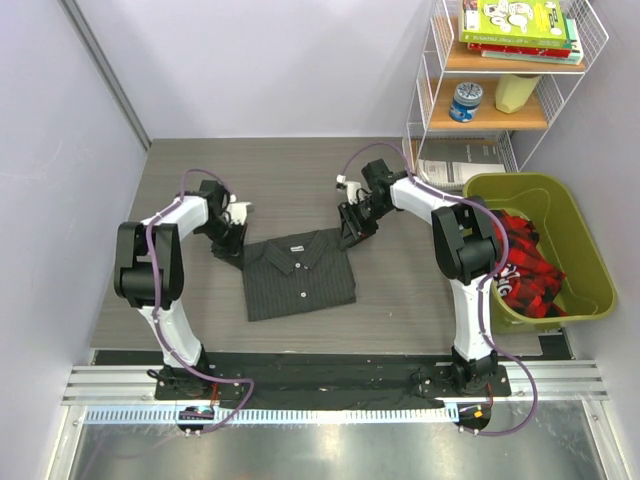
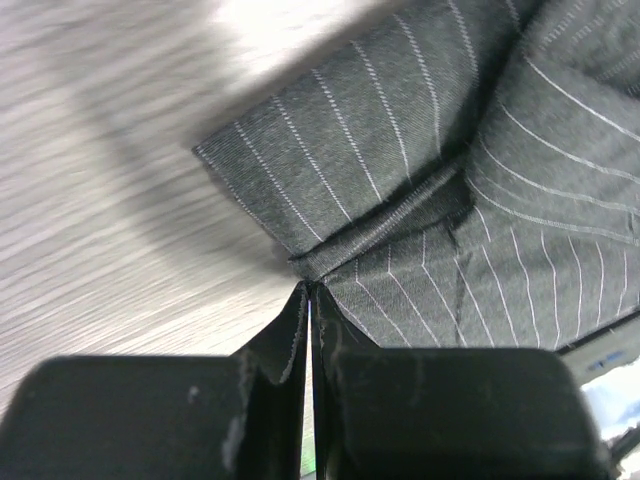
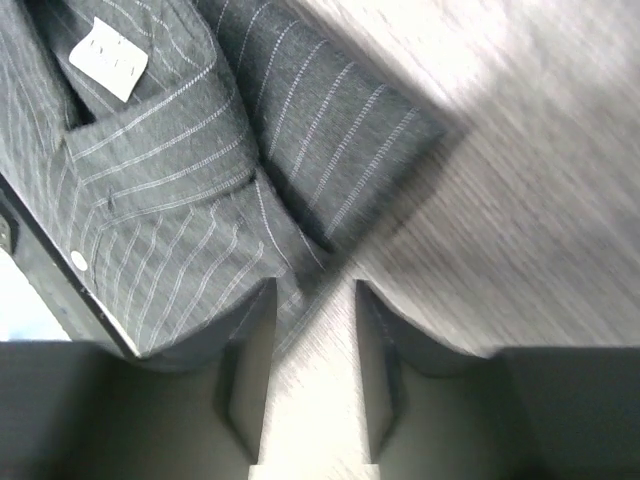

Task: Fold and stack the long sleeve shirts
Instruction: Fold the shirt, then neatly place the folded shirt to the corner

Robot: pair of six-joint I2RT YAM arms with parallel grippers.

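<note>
From above, one folded long sleeve shirt point(image 1: 298, 275) lies mid-table point(image 1: 400, 300) between the arms, collar toward the far side. The left gripper point(image 1: 228, 236) sits at its far left corner and the right gripper point(image 1: 352, 222) at its far right. A green bin point(image 1: 585, 290) stands to the right.

Left wrist view: the fingers point(image 2: 280, 345) are pressed together, their tips at the shirt's folded edge. I cannot tell whether they catch any cloth.

Right wrist view: the fingers point(image 3: 250, 340) are spread apart, holding nothing, one over the shirt's edge.

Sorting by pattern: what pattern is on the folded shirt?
Fine pale pinstripes on the dark charcoal cloth shirt, clearest in the left wrist view.
</note>
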